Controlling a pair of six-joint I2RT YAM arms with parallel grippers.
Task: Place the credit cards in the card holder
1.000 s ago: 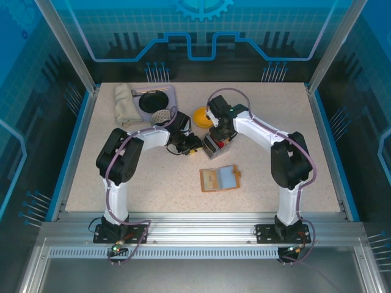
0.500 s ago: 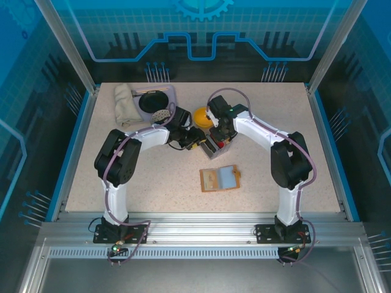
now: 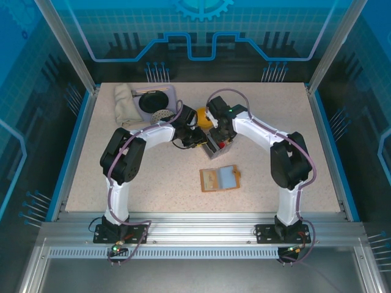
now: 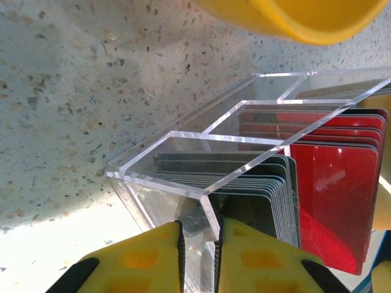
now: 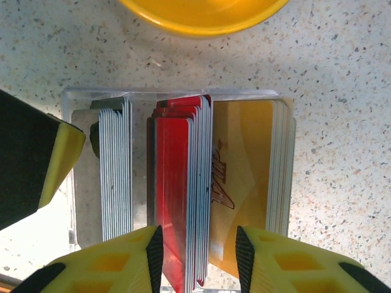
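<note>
Speckled tabletop [image 3: 293, 122] inside a blue-walled cell carries the work. At far left, a folded cloth [image 3: 125, 104] and a lavender dish tray [image 3: 173, 96] lie well apart from the action. Left gripper [image 4: 198, 235]: fingers nearly together, pinching one wall of the clear slotted tray [image 4: 183, 135], apparently to steady it. A yellow bowl [image 3: 201, 115] sits just behind that tray, so there is little room on the far side. The credit cards [image 5: 180, 183] stand on edge in the tray's compartments; in the right wrist view they run grey, red, yellow. Right gripper [image 5: 198, 241]: fingers parted, straddling the red stack from above, not clamped. Step in hand, by judgement: extracting a card. The next move calls for closing on a single red card — not the pack — then a straight lift clear of the partitions. The card holder [image 3: 220, 178] lies open on the tray's near side, apart from it, bare table around it — ample room for the transfer.
</note>
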